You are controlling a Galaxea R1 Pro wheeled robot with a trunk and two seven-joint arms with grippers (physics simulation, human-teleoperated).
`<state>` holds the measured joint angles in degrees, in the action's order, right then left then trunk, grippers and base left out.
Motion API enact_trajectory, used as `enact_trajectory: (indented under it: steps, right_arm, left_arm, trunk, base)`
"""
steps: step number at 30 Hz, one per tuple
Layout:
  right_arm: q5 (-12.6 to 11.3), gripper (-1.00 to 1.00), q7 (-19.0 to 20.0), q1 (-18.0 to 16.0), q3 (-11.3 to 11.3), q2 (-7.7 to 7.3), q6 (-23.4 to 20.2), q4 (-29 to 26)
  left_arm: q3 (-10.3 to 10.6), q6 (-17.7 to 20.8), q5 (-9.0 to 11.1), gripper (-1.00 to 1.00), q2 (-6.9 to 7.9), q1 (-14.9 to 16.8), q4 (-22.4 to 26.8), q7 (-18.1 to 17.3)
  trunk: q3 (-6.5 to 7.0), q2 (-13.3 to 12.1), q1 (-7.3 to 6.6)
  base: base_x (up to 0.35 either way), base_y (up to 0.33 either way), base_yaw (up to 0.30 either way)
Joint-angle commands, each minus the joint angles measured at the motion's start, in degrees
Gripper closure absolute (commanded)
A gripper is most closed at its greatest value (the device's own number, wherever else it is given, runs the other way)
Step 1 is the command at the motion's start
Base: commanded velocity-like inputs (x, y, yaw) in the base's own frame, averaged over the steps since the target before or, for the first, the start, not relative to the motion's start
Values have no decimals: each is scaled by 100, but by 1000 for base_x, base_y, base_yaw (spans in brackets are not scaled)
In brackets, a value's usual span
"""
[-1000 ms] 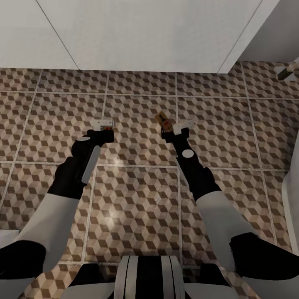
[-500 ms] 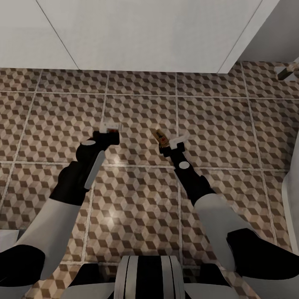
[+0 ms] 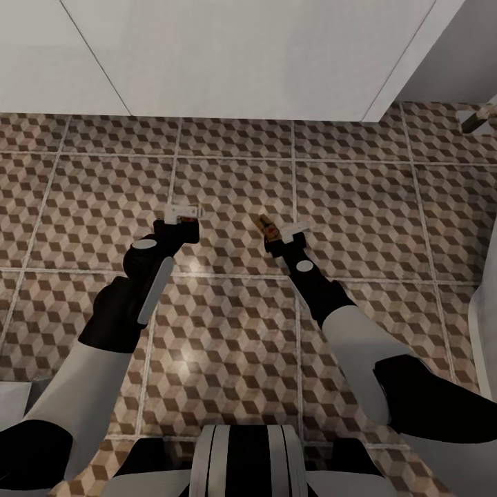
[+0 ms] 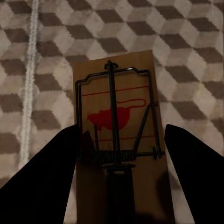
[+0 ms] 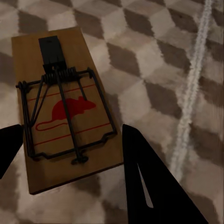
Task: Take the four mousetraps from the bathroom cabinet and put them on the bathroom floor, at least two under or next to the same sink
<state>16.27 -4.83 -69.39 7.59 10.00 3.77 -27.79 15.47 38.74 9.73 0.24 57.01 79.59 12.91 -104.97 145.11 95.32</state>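
Scene: head view looks down on the floor (image 3: 228, 324), with the white vanity (image 3: 228, 55) across the top of the frame.
Left gripper (image 3: 181, 219): left of centre in the head view. Its wrist view shows a trap (image 4: 119, 135) lying lengthwise between the two dark fingers (image 4: 44, 172), the board spanning the gap. The jaws look closed on it, though actual contact at the edges is hard to confirm.
Right gripper (image 3: 284, 233): just right of centre in the head view, with a second trap (image 3: 267, 226) jutting from its upper-left side. In the wrist view that trap (image 5: 65, 109) sits between the fingers (image 5: 149, 177) with floor showing past its edges, and the jaws stand about as wide as the board; whether they grip it I cannot tell.
Change: over the last second both arms have drawn back toward the robot and sunk lower in the frame, the right one more. The right trap now looks shorter and more tilted than before.
Meaning: this looks like the set-down of two traps on the floor in front of the vanity, which is where the sink rule wants at least two.
Next: probably open both jaws fully and lift straight off, so the traps do not skid or flip.
Risk: the spots may count as too far out from the sink.
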Motion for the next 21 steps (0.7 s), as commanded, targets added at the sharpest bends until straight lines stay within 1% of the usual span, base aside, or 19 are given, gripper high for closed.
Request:
enact_trajectory:
  steps: [1, 2, 4, 6, 8, 9, 10, 11, 13, 14, 18, 21]
  right_arm:
    - [31, 100, -24, -7, 13, 0, 109, -12]
    - [31, 100, -28, -8, 13, 0, 174, -20]
    - [33, 100, -86, -11, 12, 0, 459, -45]
    - [34, 100, -239, -12, 17, 0, 607, -60]
    - [39, 100, -657, -12, 39, 0, 707, -117]
    - [40, 100, -792, -12, 44, 0, 722, -130]
    - [41, 100, -1066, -13, 53, 0, 744, -149]
    - [42, 100, -1197, -13, 57, 0, 754, -156]
    - [44, 100, -1614, -13, 68, 0, 776, -173]
    - [44, 100, -1732, -13, 71, 0, 787, -183]
    - [42, 100, -1886, -13, 69, 0, 830, -197]
    - [23, 100, -1864, -13, 68, 0, 836, -199]
  left_arm:
    - [9, 19, 59, 100, 3, -35, 8, 50]
    - [9, 19, 59, 100, 3, -49, 9, 51]
    - [9, 19, 60, 100, 3, -82, 7, 53]
    - [9, 20, 60, 100, 3, -96, 5, 53]
    - [9, 20, 62, 100, 3, -105, 2, 53]
    - [9, 20, 63, 100, 3, -106, 1, 54]
    - [9, 20, 63, 100, 3, -108, -3, 54]
    - [9, 20, 63, 100, 3, -109, -5, 54]
    - [9, 20, 64, 100, 3, -113, -14, 54]
    - [9, 20, 64, 100, 3, -119, -17, 54]
    - [9, 20, 64, 100, 3, -133, -19, 54]
    - [9, 20, 64, 100, 3, -136, -12, 54]
  trunk:
    - [-3, 1, -1]
    - [-3, 1, -1]
    - [-3, 1, -1]
    - [-3, 1, -1]
    - [-3, 1, -1]
    - [-3, 1, -1]
    - [-3, 1, -1]
    - [-3, 1, -1]
    - [-3, 1, -1]
    - [-3, 1, -1]
    - [-3, 1, -1]
    - [-3, 1, -1]
  base:
    - [0, 0, 0]
    - [0, 0, 0]
    - [0, 0, 0]
    - [0, 0, 0]
    - [0, 0, 0]
    - [0, 0, 0]
    - [0, 0, 0]
    - [0, 0, 0]
    - [0, 0, 0]
    - [0, 0, 0]
    - [0, 0, 0]
    - [0, 0, 0]
